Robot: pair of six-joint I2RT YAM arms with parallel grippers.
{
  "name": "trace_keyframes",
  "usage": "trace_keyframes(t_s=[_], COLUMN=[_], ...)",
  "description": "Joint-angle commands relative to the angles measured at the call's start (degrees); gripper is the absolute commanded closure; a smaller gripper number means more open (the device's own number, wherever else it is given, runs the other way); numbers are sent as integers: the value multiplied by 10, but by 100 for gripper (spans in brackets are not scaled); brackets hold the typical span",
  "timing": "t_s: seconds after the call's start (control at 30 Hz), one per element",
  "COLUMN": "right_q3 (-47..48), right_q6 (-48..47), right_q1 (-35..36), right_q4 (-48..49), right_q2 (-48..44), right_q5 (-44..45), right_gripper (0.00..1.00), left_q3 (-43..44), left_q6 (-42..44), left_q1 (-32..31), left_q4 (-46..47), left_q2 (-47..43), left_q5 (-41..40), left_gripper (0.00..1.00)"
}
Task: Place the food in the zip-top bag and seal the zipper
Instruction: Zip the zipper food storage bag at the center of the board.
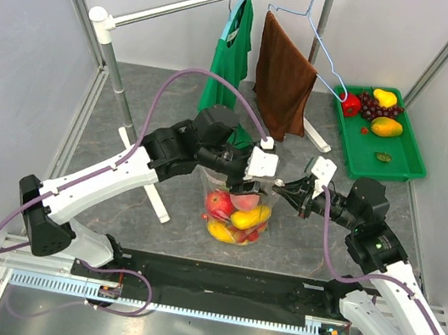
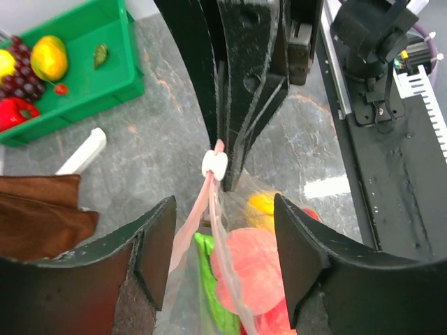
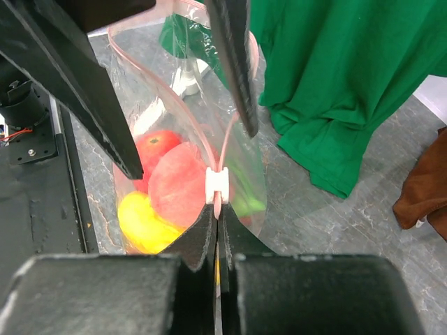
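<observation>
The zip-top bag (image 1: 238, 213) stands at the table's middle and holds several food pieces, red (image 1: 220, 204) and yellow (image 1: 250, 217). My right gripper (image 3: 218, 213) is shut on the pink zipper strip just behind the white slider (image 3: 217, 185). Past the slider the two zipper strips (image 3: 183, 105) spread apart, so the mouth is open. My left gripper (image 2: 223, 202) is open, its fingers (image 2: 157, 244) on either side of the bag's top edge without touching it. The slider also shows in the left wrist view (image 2: 214, 165). More food lies in the green tray (image 1: 401, 163): a red piece (image 1: 351, 105), grapes (image 1: 376, 109), a yellow piece (image 1: 384, 97) and an orange piece (image 1: 386, 127).
A green cloth (image 1: 230, 57) and a brown towel (image 1: 283, 79) hang from a white rack behind the bag. The rack's foot (image 1: 154, 199) lies left of the bag. A black base rail (image 1: 213, 282) runs along the near edge.
</observation>
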Motion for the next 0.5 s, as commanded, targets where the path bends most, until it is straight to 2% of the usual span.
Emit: trace_keyframes(t_s=[0.0,0.33,0.43,0.47], right_q3=[3,14,16,16], right_q6=[-9,-35,-39,-40], right_q1=[0,0,0,0], right_q4=[29,18,16,14], right_q2=[-12,-15,-17,-18], right_q5=[-3,-7,-9,-9], right_gripper=[100,100,100,100], left_q3=[46,77,80,82], left_q6=[-6,10,10,8], left_q1=[-2,-12,-14,-14], left_q4=[13,12,12,12], left_q2=[2,47,56,56], left_q5=[17,29,30,32], left_gripper=[34,38,42,48])
